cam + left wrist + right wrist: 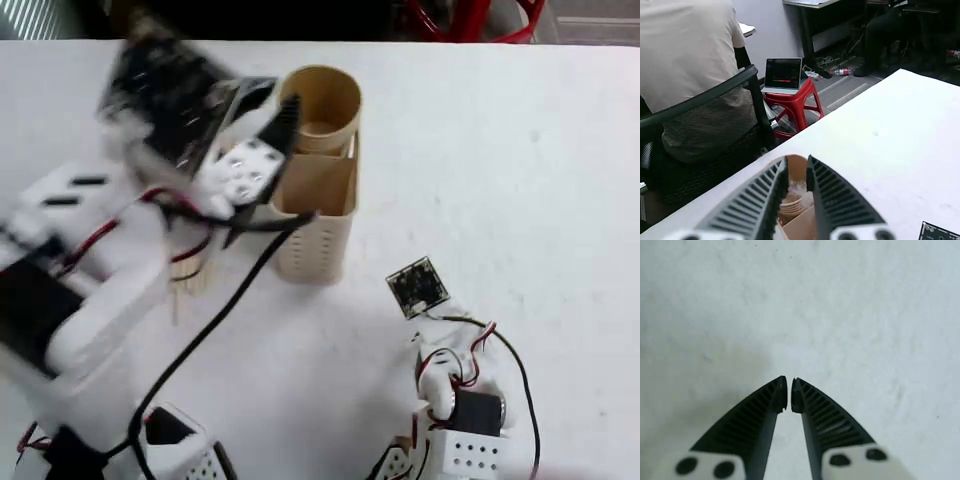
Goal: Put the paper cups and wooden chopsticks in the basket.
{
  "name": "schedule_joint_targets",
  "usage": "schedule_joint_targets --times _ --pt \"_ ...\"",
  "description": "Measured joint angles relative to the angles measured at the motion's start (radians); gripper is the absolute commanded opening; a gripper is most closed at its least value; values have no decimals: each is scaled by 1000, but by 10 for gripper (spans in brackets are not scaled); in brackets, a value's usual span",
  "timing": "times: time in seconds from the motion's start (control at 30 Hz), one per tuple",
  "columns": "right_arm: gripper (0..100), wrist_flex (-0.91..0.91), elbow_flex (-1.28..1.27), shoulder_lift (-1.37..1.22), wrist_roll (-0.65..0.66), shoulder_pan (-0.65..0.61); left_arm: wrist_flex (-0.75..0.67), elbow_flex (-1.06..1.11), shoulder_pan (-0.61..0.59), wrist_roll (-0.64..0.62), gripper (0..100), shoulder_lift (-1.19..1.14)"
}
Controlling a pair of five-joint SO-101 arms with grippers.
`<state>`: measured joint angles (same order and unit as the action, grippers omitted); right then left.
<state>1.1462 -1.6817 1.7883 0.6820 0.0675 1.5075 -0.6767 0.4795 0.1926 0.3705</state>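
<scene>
Left gripper [797,162] is hovering over the far end of the basket [315,240], jaws standing a narrow gap apart and gripping nothing. Its tips are sitting at the left rim of the paper cup [322,100]. The cup is standing upright in the basket's far end, with more cups nested inside it.

Right gripper [789,390] is pointing down at bare table [520,150], tips pinched together and holding nothing. The right arm [455,405] is resting at the near right, well apart from the basket.

Wooden chopsticks [188,283] are lying on the table just left of the basket, mostly hidden under the left arm [100,300].
</scene>
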Motion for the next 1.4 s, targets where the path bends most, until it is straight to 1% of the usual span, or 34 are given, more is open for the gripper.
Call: schedule_joint_targets --times 0.1,0.23,0.37,0.53,0.67,0.83,1.0,1.4 --pt "29 0 0 0 0 0 -35 71 46 0 91 0" --pt "29 0 0 0 0 0 -38 107 104 0 90 0" --pt "29 0 0 0 0 0 -38 107 118 0 93 0" --pt "29 0 0 0 0 0 14 107 135 0 93 0" --pt "29 0 0 0 0 0 77 84 196 0 91 0" --pt "29 0 0 0 0 0 155 -8 281 0 90 0" --pt "29 0 0 0 0 0 178 -38 295 0 90 2" --pt "29 0 0 0 0 0 178 -46 288 -2 90 0"
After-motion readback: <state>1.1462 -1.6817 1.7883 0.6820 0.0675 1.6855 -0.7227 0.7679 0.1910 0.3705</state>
